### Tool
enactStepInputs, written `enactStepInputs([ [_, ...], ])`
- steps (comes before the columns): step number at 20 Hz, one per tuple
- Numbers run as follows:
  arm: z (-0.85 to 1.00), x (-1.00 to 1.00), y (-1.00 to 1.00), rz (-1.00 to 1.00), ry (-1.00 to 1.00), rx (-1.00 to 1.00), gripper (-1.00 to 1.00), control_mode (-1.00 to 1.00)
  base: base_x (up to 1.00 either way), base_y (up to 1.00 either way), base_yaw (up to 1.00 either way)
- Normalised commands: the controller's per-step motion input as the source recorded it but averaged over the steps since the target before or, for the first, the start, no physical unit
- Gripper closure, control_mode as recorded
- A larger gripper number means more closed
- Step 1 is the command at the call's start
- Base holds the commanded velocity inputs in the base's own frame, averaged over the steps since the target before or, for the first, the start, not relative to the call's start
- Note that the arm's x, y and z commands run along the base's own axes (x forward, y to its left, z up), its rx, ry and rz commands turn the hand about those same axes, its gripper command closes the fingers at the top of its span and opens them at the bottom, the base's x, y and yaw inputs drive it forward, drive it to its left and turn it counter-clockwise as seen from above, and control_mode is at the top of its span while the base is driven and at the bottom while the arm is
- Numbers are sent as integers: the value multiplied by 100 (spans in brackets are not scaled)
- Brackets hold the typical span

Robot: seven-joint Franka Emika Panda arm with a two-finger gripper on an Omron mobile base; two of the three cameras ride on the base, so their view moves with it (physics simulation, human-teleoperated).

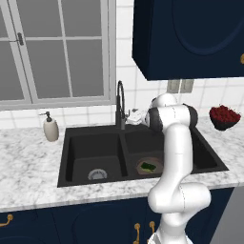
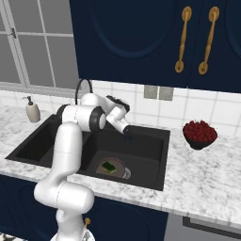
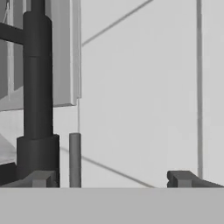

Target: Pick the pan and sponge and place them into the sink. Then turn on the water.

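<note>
The black double-basin sink [image 1: 76,136] [image 2: 155,141] holds the brown pan [image 1: 155,169] [image 2: 118,170] in its right basin. The green sponge [image 1: 147,166] [image 2: 110,167] lies in the pan. My gripper [image 1: 130,117] [image 2: 129,132] [image 3: 111,177] is up at the sink's back edge, just right of the dark gooseneck faucet [image 1: 120,102] [image 2: 83,88] [image 3: 37,87]. It is open and holds nothing. In the hand view the faucet's thin grey lever [image 3: 75,159] stands ahead of the gap, nearer the left fingertip [image 3: 40,178]. Water is out of view.
A beige soap dispenser [image 1: 50,127] [image 2: 32,111] stands left of the sink. A dark bowl of red fruit [image 1: 224,116] [image 2: 200,133] sits on the marble counter [image 1: 28,162] [image 2: 207,174] at the right. Dark blue cabinets [image 1: 190,38] hang above, and a tiled wall [image 3: 144,87] is close behind the faucet.
</note>
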Motion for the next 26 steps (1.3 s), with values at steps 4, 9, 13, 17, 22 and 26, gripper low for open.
enactStepInputs([
  [4,-4,25,20,0,0,0,-100,-100,0,0,0],
  [9,-1,16,21,0,-1,0,-100,-100,0,0,0],
  [13,0,25,24,0,-4,-1,-100,-100,0,0,0],
  [17,0,24,16,0,-3,-1,-100,-100,0,0,0],
  [22,0,3,13,0,-1,0,-100,-100,0,0,0],
  [26,4,1,30,0,0,0,-100,-100,0,0,0],
])
